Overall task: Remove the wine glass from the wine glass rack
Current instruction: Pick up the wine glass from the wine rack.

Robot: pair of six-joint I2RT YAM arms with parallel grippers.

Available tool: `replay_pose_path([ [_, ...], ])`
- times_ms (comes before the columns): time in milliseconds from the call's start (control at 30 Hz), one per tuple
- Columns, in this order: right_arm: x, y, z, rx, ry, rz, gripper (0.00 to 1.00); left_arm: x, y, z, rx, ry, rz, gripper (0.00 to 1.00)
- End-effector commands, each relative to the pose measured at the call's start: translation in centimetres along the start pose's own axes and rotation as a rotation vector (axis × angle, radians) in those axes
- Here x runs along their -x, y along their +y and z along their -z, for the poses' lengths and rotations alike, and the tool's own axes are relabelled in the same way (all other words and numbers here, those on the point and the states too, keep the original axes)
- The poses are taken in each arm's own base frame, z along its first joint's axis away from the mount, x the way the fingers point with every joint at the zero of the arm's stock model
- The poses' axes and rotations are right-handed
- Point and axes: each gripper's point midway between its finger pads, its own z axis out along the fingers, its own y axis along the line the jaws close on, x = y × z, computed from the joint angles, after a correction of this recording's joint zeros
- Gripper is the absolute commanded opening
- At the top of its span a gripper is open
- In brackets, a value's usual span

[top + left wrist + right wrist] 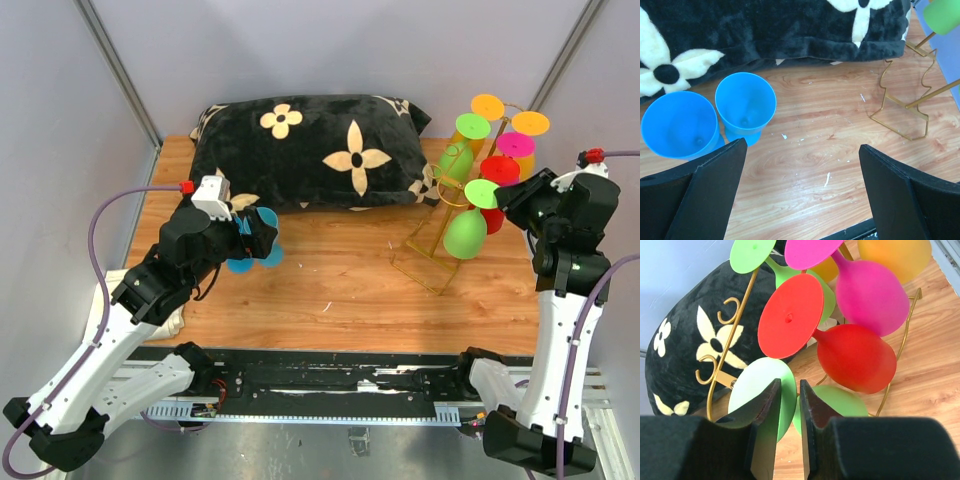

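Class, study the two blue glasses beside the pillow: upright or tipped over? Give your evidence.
Upright: the left wrist view looks into the open mouths of the left blue glass and right blue glass, bases on the table.

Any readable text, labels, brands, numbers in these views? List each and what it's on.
None readable in any view.
The black pillow bears only cream flower motifs, no letters.
The wine glasses, wine glass rack and blue cups are unmarked where they show.
Parts on the rail between the arm bases are too small to tell.
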Motion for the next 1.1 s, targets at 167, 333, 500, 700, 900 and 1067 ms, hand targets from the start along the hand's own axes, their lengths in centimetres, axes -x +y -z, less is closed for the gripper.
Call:
replay_pose_path([
  [167,0.3,0.2,0.9,0.018,-0.037,-0.045,0.17,0.2,0.0,0.1,-0.003,-0.013,0.013,1.0],
  [333,0.2,0.1,1.4,0.016,-0.072,-0.089,0.12,0.1,-0.1,0.1,-0.008,-0.009,0.016,1.0],
  [500,0.4,0.1,1.7,0.015,-0.105,-0.111,0.04,0.4,-0.1,0.2,-0.009,-0.015,0.016,1.0],
  [700,0.3,0.1,1.9,0.023,-0.123,-0.148,0.01,0.6,-0.2,0.2,-0.012,-0.019,0.016,1.0],
  [900,0.4,0.3,2.5,0.027,-0.149,-0.188,0.01,0.5,-0.3,0.1,-0.015,-0.015,0.015,1.0],
  [1067,0.9,0.5,3.2,0.031,-0.184,-0.213,0.01,0.4,-0.6,-0.2,-0.026,-0.01,0.019,1.0],
])
